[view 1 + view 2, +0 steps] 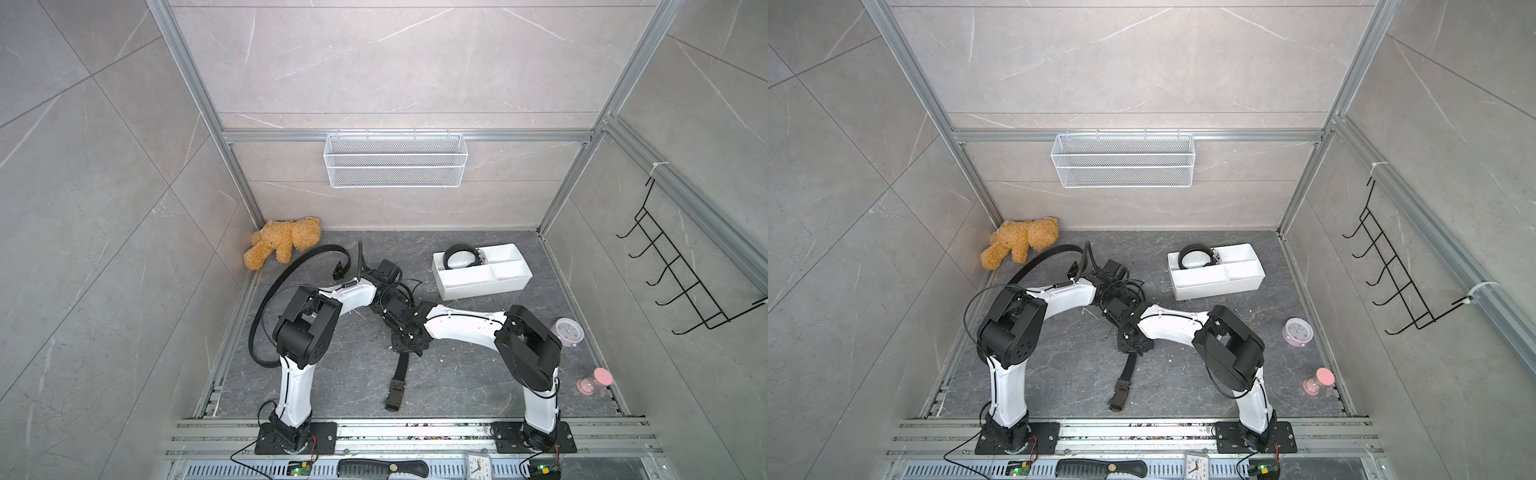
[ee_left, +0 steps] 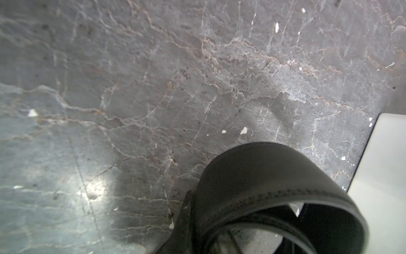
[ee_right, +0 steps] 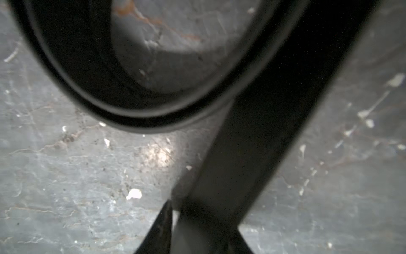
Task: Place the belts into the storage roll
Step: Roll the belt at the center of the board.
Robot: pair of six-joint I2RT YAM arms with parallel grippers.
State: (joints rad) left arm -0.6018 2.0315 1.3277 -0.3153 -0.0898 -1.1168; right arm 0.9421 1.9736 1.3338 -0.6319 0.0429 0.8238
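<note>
The storage roll is a white divided tray at the back right, with one coiled belt in its far-left compartment. A second belt arcs long across the floor on the left. The third belt lies between the arms, its buckle end on the floor near the front. In the left wrist view its coil rises at the jaws, and my left gripper is shut on it. In the right wrist view my right gripper is open, the strap running between its fingers.
A teddy bear lies in the back left corner. A white wire-mesh basket hangs on the back wall, a black hook rack on the right wall. A purple clock and pink hourglass stand at the right; a comb lies in front.
</note>
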